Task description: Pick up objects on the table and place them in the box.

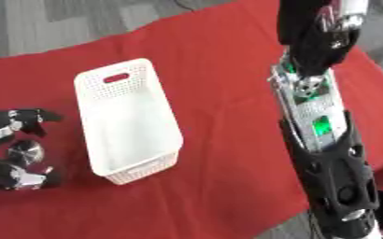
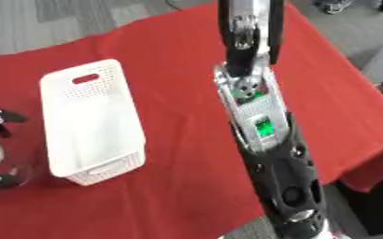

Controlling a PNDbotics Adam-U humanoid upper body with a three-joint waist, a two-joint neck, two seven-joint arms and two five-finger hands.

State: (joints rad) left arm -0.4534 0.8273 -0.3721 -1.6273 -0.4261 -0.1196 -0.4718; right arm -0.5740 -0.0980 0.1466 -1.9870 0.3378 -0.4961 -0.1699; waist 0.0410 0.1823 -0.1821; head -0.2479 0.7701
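Note:
A white perforated box (image 1: 139,171) with a slot handle stands on the red tablecloth (image 1: 227,74), left of centre. Only its white floor shows inside. A shiny metal object stands on the cloth at my left hand. My left hand (image 1: 19,149) hovers at the lower left edge, just left of the box, with fingers and thumb spread apart. My right arm (image 1: 313,112) reaches from the lower right up to the far side of the table. My right hand (image 1: 319,35) is at the top edge, partly cut off, well right of the box.
Grey carpet (image 1: 56,23) lies beyond the table's far edge and past its right edge (image 2: 374,98). The near table edge runs diagonally at the lower right. Bare red cloth lies between the box and my right arm.

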